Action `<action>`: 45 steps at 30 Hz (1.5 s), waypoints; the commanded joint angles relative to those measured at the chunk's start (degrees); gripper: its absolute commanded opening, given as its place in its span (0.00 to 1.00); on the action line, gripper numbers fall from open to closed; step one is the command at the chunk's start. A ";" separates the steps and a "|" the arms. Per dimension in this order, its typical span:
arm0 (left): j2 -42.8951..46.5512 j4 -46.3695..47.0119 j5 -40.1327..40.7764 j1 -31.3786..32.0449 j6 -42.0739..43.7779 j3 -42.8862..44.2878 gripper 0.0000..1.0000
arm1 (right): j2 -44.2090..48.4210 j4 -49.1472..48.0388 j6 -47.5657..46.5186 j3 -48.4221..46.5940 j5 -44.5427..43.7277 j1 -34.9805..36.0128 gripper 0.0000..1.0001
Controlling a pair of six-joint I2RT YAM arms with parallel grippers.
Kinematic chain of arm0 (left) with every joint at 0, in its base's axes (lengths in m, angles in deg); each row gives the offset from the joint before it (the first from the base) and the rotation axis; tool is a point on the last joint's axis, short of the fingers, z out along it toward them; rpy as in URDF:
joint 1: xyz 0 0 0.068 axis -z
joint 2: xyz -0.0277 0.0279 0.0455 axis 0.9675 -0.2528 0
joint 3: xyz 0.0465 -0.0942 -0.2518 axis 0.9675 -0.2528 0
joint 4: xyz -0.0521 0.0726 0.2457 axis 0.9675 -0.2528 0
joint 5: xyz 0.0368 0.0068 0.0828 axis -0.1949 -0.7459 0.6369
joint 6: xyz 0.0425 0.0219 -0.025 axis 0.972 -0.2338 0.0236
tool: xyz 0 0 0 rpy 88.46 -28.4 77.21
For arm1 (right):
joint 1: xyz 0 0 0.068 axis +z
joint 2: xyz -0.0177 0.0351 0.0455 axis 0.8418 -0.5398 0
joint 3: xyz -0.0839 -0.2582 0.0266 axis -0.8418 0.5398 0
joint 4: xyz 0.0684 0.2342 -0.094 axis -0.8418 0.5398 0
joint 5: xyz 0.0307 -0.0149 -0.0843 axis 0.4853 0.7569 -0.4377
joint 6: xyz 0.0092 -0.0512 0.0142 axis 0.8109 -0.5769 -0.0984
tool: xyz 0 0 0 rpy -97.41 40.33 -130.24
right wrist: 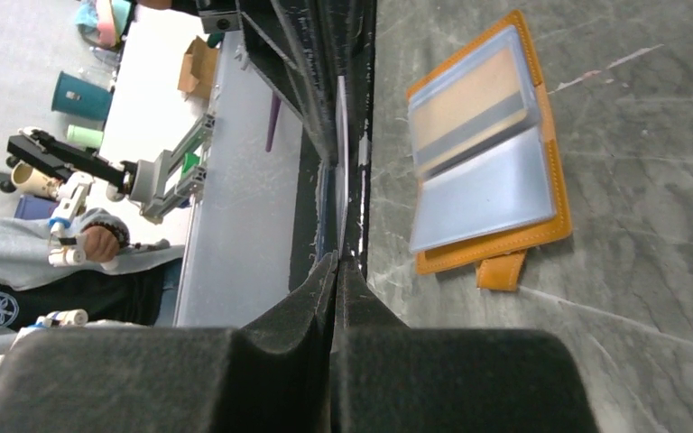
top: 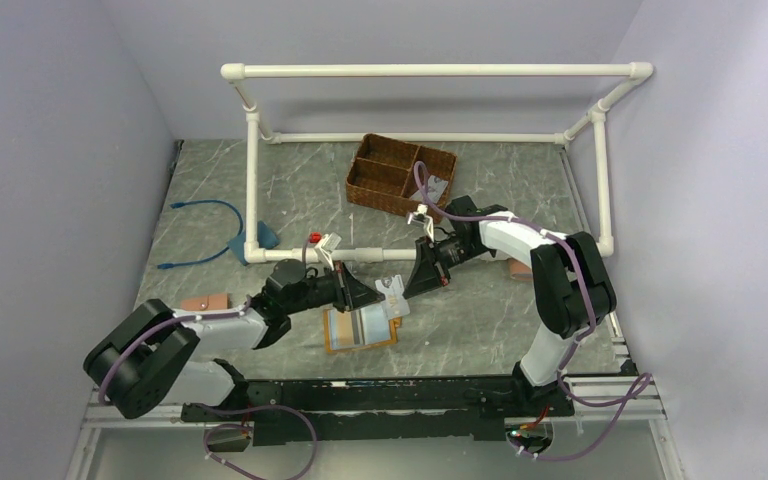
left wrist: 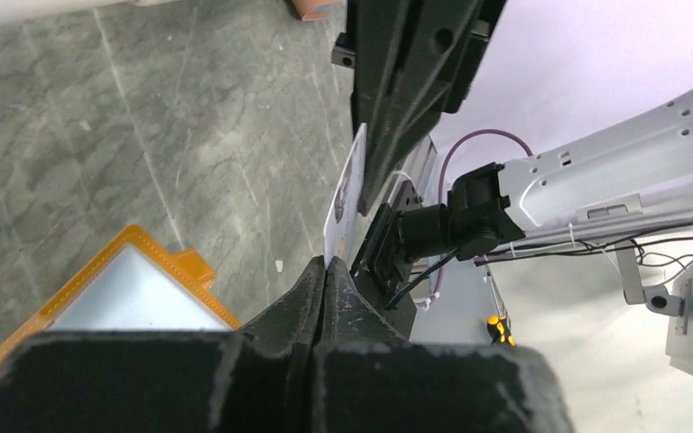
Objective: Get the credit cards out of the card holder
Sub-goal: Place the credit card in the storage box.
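Handover grip on one card, both arms pinching it above the open wallet.

Left gripper and right gripper are each clamped tight on the same thin, pale grey-white rectangular credit card. It is held on edge in the air just over the mustard-orange leather fold-over card holder, which lies open on the grey marbled tabletop. Probably best if one gripper lets go fully before the other draws away, so the card neither bends nor flicks loose. A tan card with a grey stripe sits in a clear slot, not yet taken out.
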 commanded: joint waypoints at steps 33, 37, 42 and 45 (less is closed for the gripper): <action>16.41 -23.99 9.59 -1.50 9.68 4.80 0.97 | 3.87 10.14 -9.62 -8.20 -0.81 -7.88 0.00; 26.01 -42.86 15.75 -4.02 14.75 8.26 0.99 | 11.37 -2.91 1.44 -6.89 -12.37 -12.10 0.00; 29.47 -55.61 12.45 -9.63 20.24 14.66 0.99 | 15.25 -14.76 9.83 -9.49 -25.80 -14.35 0.00; 27.00 -62.46 13.46 -10.35 25.41 19.77 1.00 | 12.97 -18.75 14.02 -13.51 -29.84 -14.95 0.00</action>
